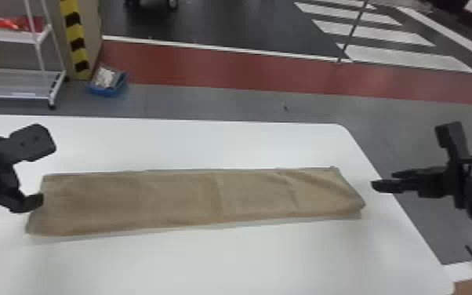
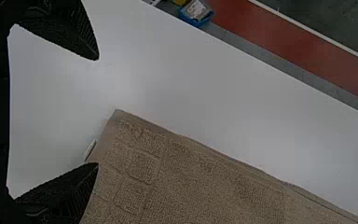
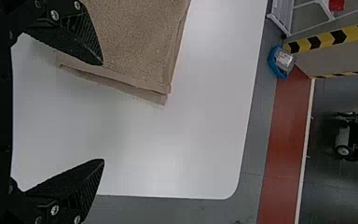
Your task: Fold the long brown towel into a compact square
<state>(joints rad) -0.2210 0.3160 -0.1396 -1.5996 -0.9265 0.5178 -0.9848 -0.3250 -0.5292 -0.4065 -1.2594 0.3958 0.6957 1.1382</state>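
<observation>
The brown towel [image 1: 192, 200] lies on the white table as a long flat strip running left to right, with slanted creases toward its right end. My left gripper [image 1: 39, 170] is over the towel's left end, its fingers spread. In the left wrist view the left gripper [image 2: 98, 112] has bare table between its fingers and one fingertip over the edge of the towel [image 2: 191, 182]. Off the towel's right end, my right gripper [image 1: 407, 159] stands open. The right wrist view has the right gripper [image 3: 103, 112] with one finger overlapping the layered end of the towel [image 3: 130, 42].
The white table [image 1: 207, 263] extends around the towel, with its right edge slanting beneath the right gripper. Beyond it on the floor are a blue bin [image 1: 108, 81] and a white wheeled shelf [image 1: 15, 84], at the back left.
</observation>
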